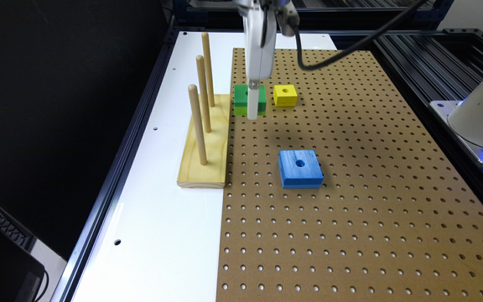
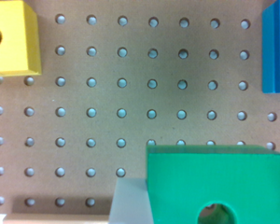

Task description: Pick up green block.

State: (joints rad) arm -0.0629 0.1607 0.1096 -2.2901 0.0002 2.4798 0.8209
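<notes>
On the exterior view's left stands the wooden peg stand point(image 1: 206, 142) with three upright dowels. Just right of it, the green block point(image 1: 240, 97) is held in the gripper, lifted above the pegboard point(image 1: 350, 201), a pale finger point(image 2: 128, 203) beside the block's side. Next right sits the yellow block point(image 1: 285, 95); nearer, the blue block point(image 1: 300, 168).

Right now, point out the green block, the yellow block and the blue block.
green block point(image 2: 177, 182), wrist view, top face beside its hole
yellow block point(image 1: 285, 89), exterior view, top face
blue block point(image 1: 299, 163), exterior view, top face
</notes>
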